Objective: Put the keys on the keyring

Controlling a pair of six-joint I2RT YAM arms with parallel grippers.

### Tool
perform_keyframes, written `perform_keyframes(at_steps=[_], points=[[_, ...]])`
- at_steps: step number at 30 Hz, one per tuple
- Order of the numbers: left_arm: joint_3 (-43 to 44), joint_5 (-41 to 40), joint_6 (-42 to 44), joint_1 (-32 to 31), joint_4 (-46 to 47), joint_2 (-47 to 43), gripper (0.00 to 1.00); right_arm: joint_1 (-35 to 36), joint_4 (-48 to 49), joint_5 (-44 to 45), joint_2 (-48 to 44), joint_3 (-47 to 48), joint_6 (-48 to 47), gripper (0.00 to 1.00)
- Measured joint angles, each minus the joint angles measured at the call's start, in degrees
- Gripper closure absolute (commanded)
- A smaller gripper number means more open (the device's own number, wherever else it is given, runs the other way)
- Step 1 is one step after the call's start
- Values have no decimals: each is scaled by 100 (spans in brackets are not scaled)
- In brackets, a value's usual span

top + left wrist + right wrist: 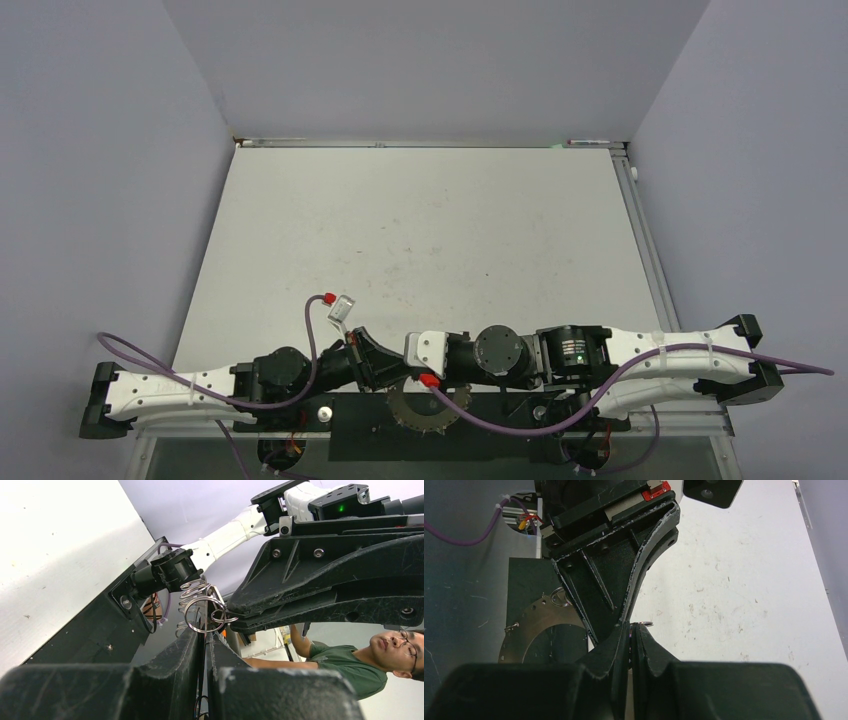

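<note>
Flat grey loop-fringed keyring (521, 630) held at near edge

The right pincer (630, 631) is seen from behind at the bottom edge, its two black fingers (606, 655) drawn together with only a thin slit left between them. Their tips are met from above by the left pincer (624, 620), whose black fingers taper down to the same spot. A small silver loop (644, 624) is seen just beside this meeting point, on its right. The keyring (531, 622) is held by the left pincer above a dark plate (524, 575) to the left, partly hidden behind both pincers; small wire loops are seen at its rim. A white, speckled counter (734, 605) is seen on the right. A purple cable (454, 540) is seen at the upper left.
</note>
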Motion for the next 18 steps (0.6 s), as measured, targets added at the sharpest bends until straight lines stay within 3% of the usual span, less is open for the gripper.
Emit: perform_keyframes(at_steps=[18], points=[[0,37,28,0,46,118,100,-35,94,170,-2,0,-22,95]])
